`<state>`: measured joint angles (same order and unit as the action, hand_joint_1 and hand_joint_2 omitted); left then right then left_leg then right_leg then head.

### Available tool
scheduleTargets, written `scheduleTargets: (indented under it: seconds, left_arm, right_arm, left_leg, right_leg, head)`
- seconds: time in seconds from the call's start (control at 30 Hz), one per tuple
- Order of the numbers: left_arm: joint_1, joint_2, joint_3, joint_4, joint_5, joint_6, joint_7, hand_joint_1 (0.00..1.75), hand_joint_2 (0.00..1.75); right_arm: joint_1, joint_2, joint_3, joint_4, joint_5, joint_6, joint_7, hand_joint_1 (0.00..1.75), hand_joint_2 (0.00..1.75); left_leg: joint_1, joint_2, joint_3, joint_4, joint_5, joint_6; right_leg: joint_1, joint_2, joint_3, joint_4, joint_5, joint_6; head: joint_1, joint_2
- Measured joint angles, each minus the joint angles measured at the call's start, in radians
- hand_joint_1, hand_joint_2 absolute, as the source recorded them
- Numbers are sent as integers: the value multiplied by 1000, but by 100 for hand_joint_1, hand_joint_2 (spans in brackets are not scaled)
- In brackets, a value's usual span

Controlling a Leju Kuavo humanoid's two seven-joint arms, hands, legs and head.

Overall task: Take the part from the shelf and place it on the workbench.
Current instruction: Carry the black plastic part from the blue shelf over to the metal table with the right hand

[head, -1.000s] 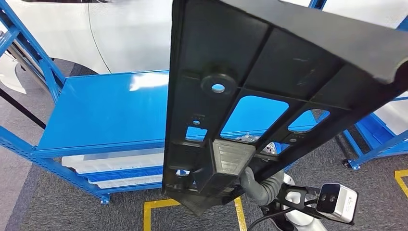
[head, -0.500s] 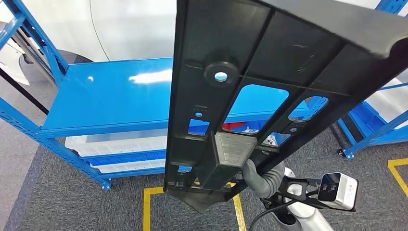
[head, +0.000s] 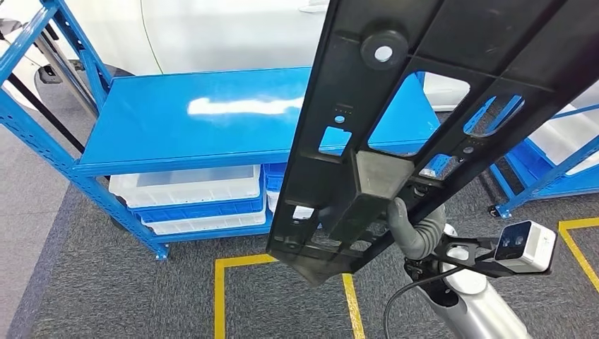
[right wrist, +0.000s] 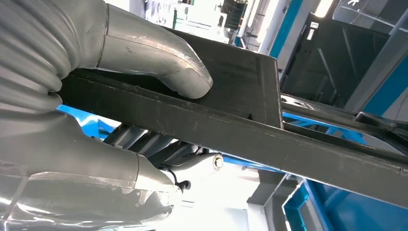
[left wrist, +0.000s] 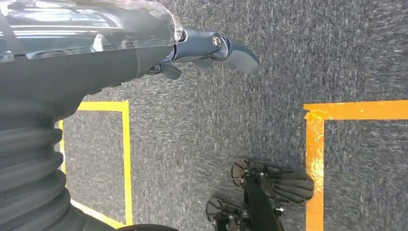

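Note:
A large black ribbed plastic part (head: 424, 85) with cut-out windows and a round boss hangs tilted in front of me, hiding much of the head view. My right hand (head: 413, 229) grips it near its lower end. In the right wrist view the grey thumb (right wrist: 163, 62) presses on one face of the part's (right wrist: 269, 139) flat bar while the fingers wrap under it. Behind the part stands the blue shelf (head: 198, 127), its top board bare. My left hand (left wrist: 211, 48) hangs over the carpet, its dark fingers held out with nothing in them.
White bins (head: 191, 187) sit on the shelf's lower level. A second blue rack (head: 544, 176) stands at the right, and a white car body (head: 226, 28) is behind the shelf. Yellow tape lines (head: 219, 282) mark the grey carpet in front of me.
The whole picture has shifted, so the camera has moved; more floor and the lower bins now show. The part sits higher and further right in the picture, still in my right hand.

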<state>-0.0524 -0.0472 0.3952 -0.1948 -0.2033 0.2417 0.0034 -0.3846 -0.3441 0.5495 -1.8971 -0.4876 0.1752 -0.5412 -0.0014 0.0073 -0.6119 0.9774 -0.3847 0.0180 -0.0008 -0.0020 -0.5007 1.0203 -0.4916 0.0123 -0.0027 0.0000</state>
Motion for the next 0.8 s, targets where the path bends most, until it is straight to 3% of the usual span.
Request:
scheduleTargets:
  seconds: [0.07, 0.13, 0.2, 0.27, 0.3, 0.33, 0.37, 0.4, 0.47, 0.53, 0.67, 0.73, 0.8]
  left_arm:
    - [0, 0, 2, 0, -1, 1, -3, 0, 175]
    - [0, 2, 4, 0, -5, 3, -4, 0, 175]
    - [1, 2, 8, 0, -9, 4, -5, 0, 175]
    - [1, 2, 13, 0, -10, 5, -6, 0, 175]
    - [2, 2, 15, 0, -11, 5, -6, 0, 175]
    - [2, 3, 17, 0, -11, 6, -7, 0, 175]
    - [3, 3, 18, 0, -11, 6, -7, 0, 175]
    - [4, 3, 18, 0, -11, 6, -8, 0, 175]
    - [5, 6, 22, 0, -12, 6, -12, 0, 175]
    - [7, 10, 28, 0, -10, 8, -20, 0, 175]
    - [9, 17, 43, 0, 0, 17, -38, 0, 175]
    - [9, 18, 51, 0, 10, 24, -53, 0, 175]
    - [10, 18, 62, 0, 18, 33, -66, 0, 175]
  right_arm:
    - [-20, -21, 3, 5, -20, -13, -7, 175, 175]
    - [-44, -42, 7, 14, -45, -39, -12, 175, 175]
    - [-73, -62, 13, 21, -71, -65, -14, 175, 175]
    - [-94, -80, 19, 28, -89, -81, -14, 175, 175]
    - [-100, -88, 21, 31, -93, -85, -15, 175, 175]
    - [-103, -95, 24, 34, -96, -90, -15, 175, 175]
    - [-105, -102, 26, 36, -99, -97, -16, 175, 175]
    - [-107, -109, 29, 38, -102, -106, -18, 175, 175]
    - [-113, -127, 36, 38, -112, -130, -26, 175, 175]
    - [-116, -149, 40, 37, -127, -150, -34, 175, 175]
    - [-115, -188, 46, 38, -143, -158, -51, 175, 175]
    - [-108, -208, 49, 39, -144, -154, -73, 175, 175]
    - [-89, -223, 53, 44, -140, -142, -99, 175, 175]
  left_leg:
    - [-2, 0, -4, 2, 11, -11]
    - [-1, -1, -12, 13, 7, -22]
    - [2, -3, -43, 84, -47, -32]
    - [5, -3, -97, 226, -128, -39]
    - [6, -3, -118, 287, -153, -41]
    - [6, -3, -124, 318, -159, -42]
    - [5, -3, -108, 304, -145, -40]
    - [5, -3, -72, 251, -117, -35]
    - [0, -4, 18, 100, -70, -18]
    - [-5, -4, 61, 19, -57, -6]
    - [-1, -2, 67, -11, -47, 8]
    - [4, -1, 70, -23, -39, 15]
    - [4, -1, 66, -22, -38, 17]
  right_leg:
    - [5, 0, 27, -51, -17, -11]
    - [1, -2, 19, -51, -7, -26]
    - [-3, -5, 8, -53, 6, -40]
    - [0, -7, -6, -52, 16, -45]
    - [2, -7, -13, -50, 20, -46]
    - [3, -7, -19, -48, 23, -45]
    - [5, -7, -23, -45, 25, -45]
    - [7, -6, -25, -42, 25, -45]
    - [11, -7, -28, -38, 25, -43]
    - [12, -9, -31, -37, 27, -36]
    - [10, -7, -40, -26, 19, -15]
    - [6, -2, -82, 60, -32, -4]
    - [-3, 1, -152, 199, -91, 7]
  head:
    - [0, 0]
    - [0, 0]
    - [0, 0]
    - [0, 0]
    - [0, 0]
    - [0, 0]
    - [0, 0]
    - [0, 0]
    - [0, 0]
    - [0, 0]
    - [0, 0]
    - [0, 0]
    - [0, 0]
